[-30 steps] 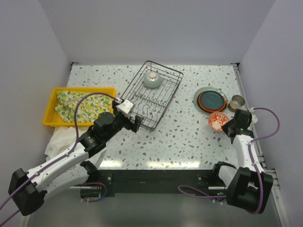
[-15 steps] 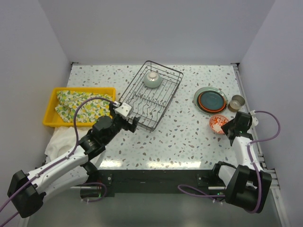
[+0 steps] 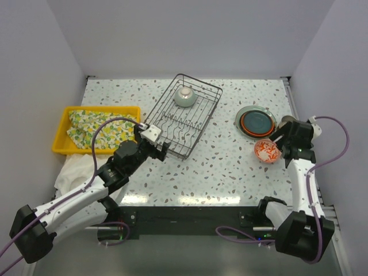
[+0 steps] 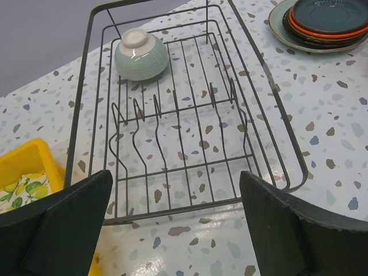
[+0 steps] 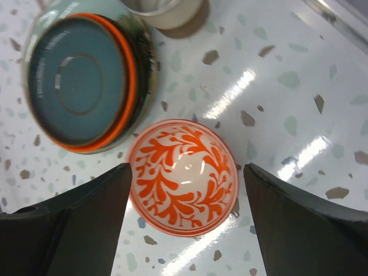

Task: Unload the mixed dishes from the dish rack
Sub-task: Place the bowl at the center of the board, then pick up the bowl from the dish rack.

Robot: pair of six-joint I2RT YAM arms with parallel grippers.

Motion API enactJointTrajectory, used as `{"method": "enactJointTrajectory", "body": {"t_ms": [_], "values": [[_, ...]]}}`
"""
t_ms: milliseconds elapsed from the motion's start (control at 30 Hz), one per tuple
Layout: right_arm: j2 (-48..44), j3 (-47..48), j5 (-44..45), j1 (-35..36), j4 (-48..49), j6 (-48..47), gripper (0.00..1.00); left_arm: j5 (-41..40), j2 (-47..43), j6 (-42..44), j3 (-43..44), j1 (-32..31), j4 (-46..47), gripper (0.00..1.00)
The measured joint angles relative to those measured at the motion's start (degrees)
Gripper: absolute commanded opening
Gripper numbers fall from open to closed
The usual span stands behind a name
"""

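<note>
The dish rack (image 3: 183,118) (image 4: 190,132) sits skewed on the speckled table (image 3: 230,172), toward 12 o'clock from the table's middle. It holds a single piece: a celadon bowl (image 3: 185,96) (image 4: 141,54), upside down at the far end. The upright tines are bare.

The other dishes lie out on the table, at about 3 o'clock from the rack. There is a stack of plates (image 3: 256,121) (image 5: 77,80), with dark blue on top, orange-red under it and a grey-green rim at the bottom. A beige cup (image 5: 164,8) stands just beside the stack at its 3 o'clock. At the stack's 5 o'clock, close against it, is the red-patterned bowl (image 3: 265,150) (image 5: 182,175).

The right gripper (image 3: 282,144) (image 5: 188,169) hangs over that bowl, fingers spread wide to either side and clamping nothing — whether they touch it I cannot tell.

The left gripper (image 3: 162,150) (image 4: 175,190) is at the rack's near end, around 7 o'clock from its middle — fingers parted, empty.

At the rack's 9 o'clock a yellow tray (image 3: 63,123) (image 4: 29,164) holds a lemon-print cloth (image 3: 98,127) (image 4: 23,187).
</note>
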Motion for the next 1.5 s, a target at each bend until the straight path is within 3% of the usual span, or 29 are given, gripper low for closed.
{"method": "enactJointTrajectory", "body": {"t_ms": [100,300,767,1133,1500], "values": [[-0.2,5.7,0.2,3.6,-0.7,-3.6,0.98,0.0,0.4,0.0,0.0,0.0,0.2,0.97],[3.5,15.8,-0.5,15.4,0.0,-14.5,0.98,0.0,1.6,0.0,0.0,0.0,0.1,0.97],[30.0,39.0,-6.2,39.2,3.0,-42.6,0.98,-8.9,6.5,-0.6,0.4,2.5,-2.3,0.97],[50.9,56.5,-7.8,48.3,3.2,-56.9,0.98,-12.9,7.3,-4.8,1.3,11.3,-4.1,0.97],[66.5,65.8,-8.7,51.6,8.3,-67.2,0.98,-15.7,7.7,-5.0,1.3,12.0,-5.2,0.97]]}}
